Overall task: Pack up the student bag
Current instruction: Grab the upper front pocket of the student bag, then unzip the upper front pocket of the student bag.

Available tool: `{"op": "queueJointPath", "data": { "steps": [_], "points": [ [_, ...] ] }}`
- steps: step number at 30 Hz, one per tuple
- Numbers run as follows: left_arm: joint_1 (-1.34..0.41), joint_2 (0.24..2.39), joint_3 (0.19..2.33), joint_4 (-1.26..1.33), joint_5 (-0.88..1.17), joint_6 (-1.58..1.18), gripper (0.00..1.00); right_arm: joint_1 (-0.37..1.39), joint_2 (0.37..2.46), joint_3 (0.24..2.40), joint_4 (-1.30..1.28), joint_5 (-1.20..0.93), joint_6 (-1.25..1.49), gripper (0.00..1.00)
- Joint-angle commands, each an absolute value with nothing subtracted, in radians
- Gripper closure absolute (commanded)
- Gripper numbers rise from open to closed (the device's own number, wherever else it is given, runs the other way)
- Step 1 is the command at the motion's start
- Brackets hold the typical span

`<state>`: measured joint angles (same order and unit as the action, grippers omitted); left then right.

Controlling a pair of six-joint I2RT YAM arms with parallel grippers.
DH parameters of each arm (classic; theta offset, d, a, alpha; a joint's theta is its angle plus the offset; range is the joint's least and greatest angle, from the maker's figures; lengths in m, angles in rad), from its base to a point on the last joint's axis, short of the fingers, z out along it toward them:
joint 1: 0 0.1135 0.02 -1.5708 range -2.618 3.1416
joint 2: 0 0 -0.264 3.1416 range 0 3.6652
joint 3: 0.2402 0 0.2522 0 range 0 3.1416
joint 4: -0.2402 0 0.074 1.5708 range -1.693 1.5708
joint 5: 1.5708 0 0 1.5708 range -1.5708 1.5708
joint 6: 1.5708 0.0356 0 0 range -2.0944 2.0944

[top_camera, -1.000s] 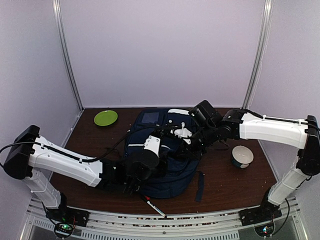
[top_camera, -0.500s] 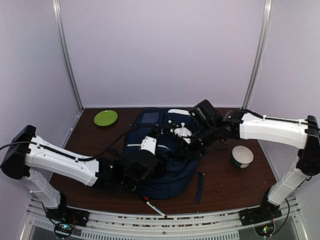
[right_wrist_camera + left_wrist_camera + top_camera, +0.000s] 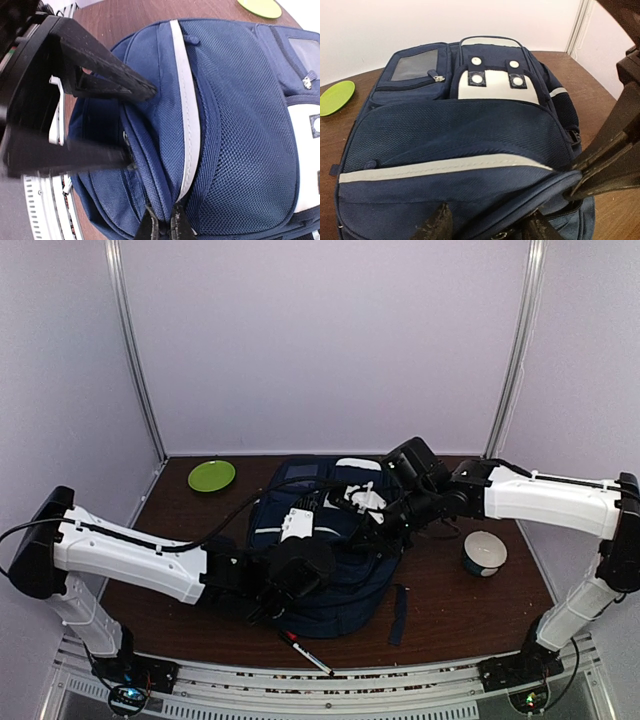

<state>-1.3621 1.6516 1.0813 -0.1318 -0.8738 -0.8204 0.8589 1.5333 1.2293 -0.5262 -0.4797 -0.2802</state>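
The student bag (image 3: 345,575) is a navy-blue backpack with white stripes, lying flat mid-table; it fills the left wrist view (image 3: 455,130) and the right wrist view (image 3: 225,125). My left gripper (image 3: 318,552) is open at the bag's near end (image 3: 487,225), its fingers astride the bag's edge fabric. They show as black bars in the right wrist view (image 3: 110,82). My right gripper (image 3: 378,532) is shut on a fold of the bag's fabric beside the white stripe (image 3: 164,222). Its fingers (image 3: 605,165) hold that edge up at the bag's right side.
A green plate (image 3: 211,475) lies at the back left. A white bowl with a dark band (image 3: 485,552) stands right of the bag. A white pen with a red end (image 3: 305,650) lies by the front edge. A dark strap (image 3: 400,612) trails from the bag.
My left wrist has shifted a little to the right along the bag's near end. My right gripper keeps its pinch on the fabric and has hardly moved.
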Motion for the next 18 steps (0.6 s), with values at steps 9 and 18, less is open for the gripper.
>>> {"op": "queueJointPath", "data": {
  "steps": [9, 18],
  "points": [
    [-1.288, 1.543, 0.937, -0.561, -1.01, -1.024, 0.55, 0.786, 1.433, 1.233, -0.404, -0.498, -0.272, 1.0],
    [-1.25, 1.422, 0.866, -0.463, -0.998, -0.88, 0.55, 0.783, 1.436, 1.203, -0.4, -0.488, -0.278, 1.0]
  ]
}}
